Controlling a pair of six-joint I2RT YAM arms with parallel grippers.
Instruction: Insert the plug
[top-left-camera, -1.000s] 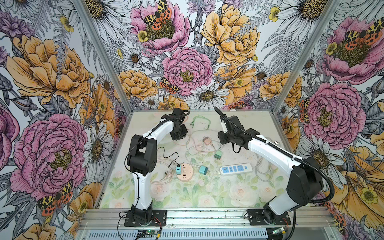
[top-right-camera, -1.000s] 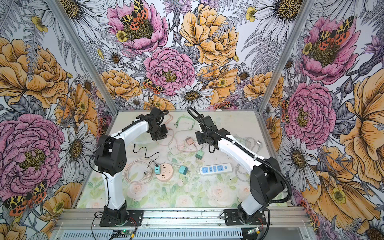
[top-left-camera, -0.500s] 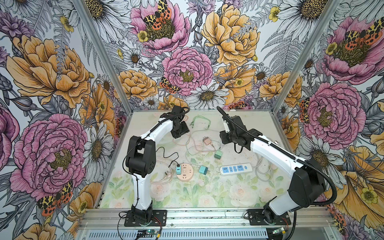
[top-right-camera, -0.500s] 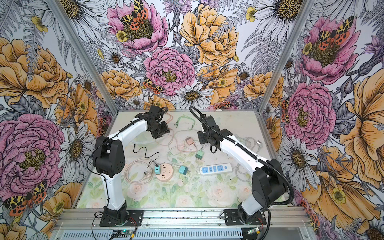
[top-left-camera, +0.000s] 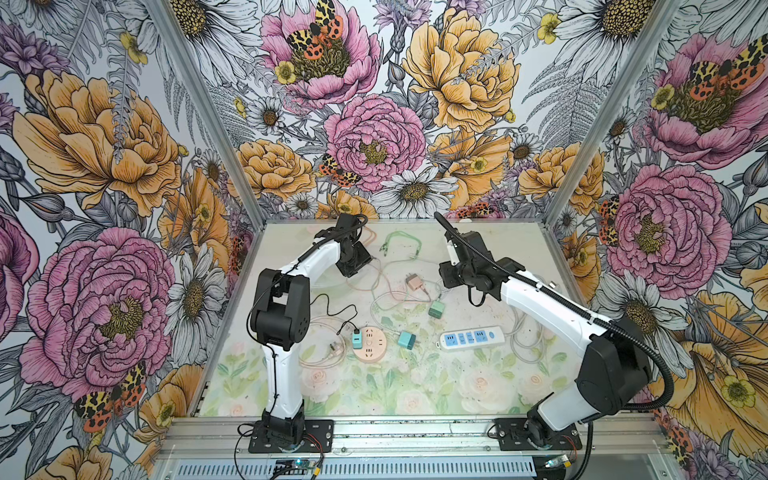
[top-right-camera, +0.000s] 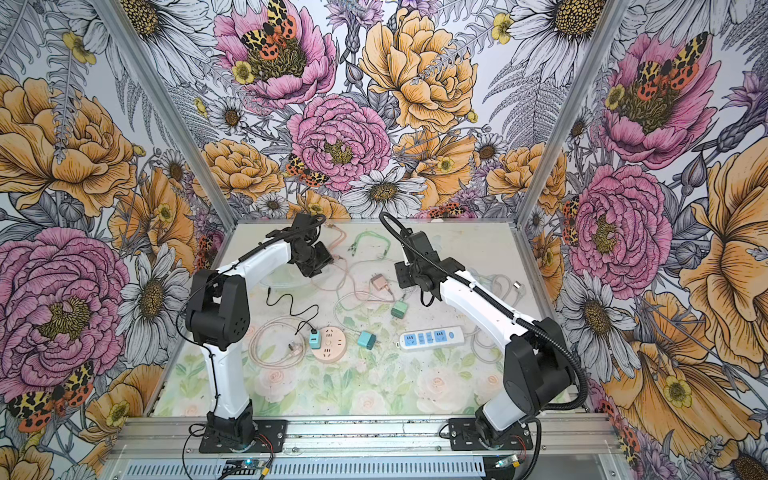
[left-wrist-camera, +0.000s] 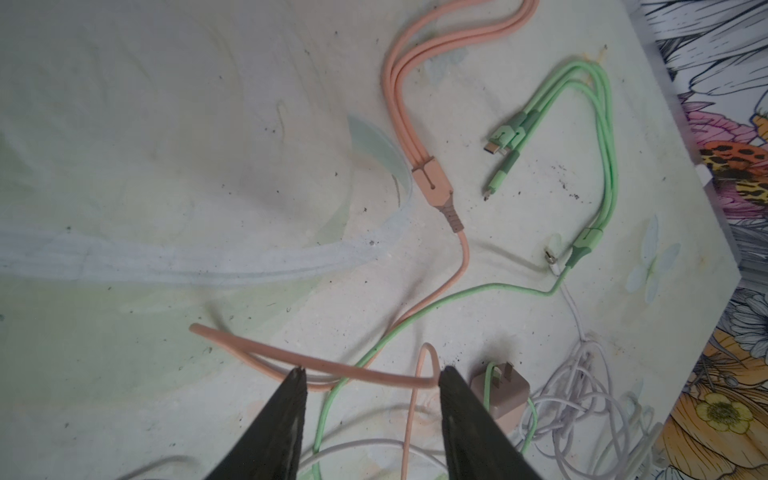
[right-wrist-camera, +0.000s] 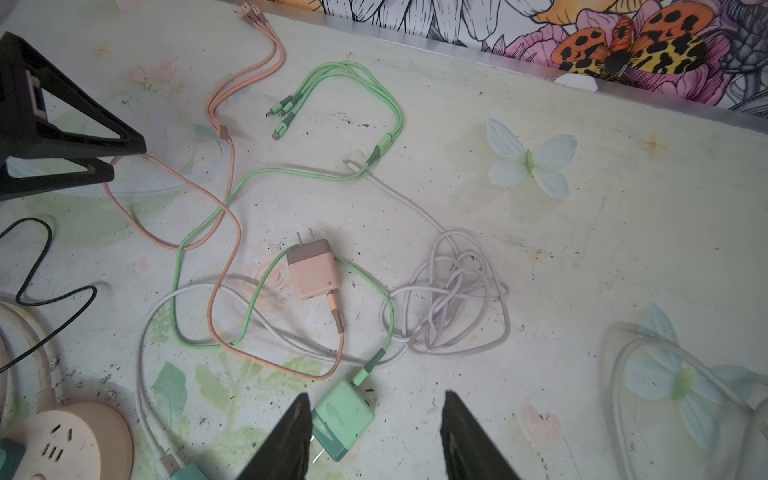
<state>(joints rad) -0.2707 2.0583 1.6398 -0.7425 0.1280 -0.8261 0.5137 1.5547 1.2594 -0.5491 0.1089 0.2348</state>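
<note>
My left gripper (left-wrist-camera: 372, 376) stands open near the table's far left, low over the table. A pink cable (left-wrist-camera: 361, 372) runs across between its fingertips, against the inner side of one finger. That cable leads to the pink plug (right-wrist-camera: 311, 270) lying flat mid-table, also seen in a top view as the pink plug (top-left-camera: 414, 282). My right gripper (right-wrist-camera: 376, 397) is open above the table. The green plug (right-wrist-camera: 345, 419) lies just beside one finger (right-wrist-camera: 297, 432), ungripped. A round pink socket (top-left-camera: 370, 343) and a white power strip (top-left-camera: 471, 337) sit nearer the front.
A teal plug (top-left-camera: 406, 340) lies between the round socket and the power strip. A small teal plug (top-left-camera: 356, 338) with a black cord sits on the round socket. Green cable (right-wrist-camera: 390, 124), a white cable tangle (right-wrist-camera: 449, 299) and clear cable loops cover the table's middle and right.
The left jaws have spread apart around the pink cable. Both arms have barely shifted.
</note>
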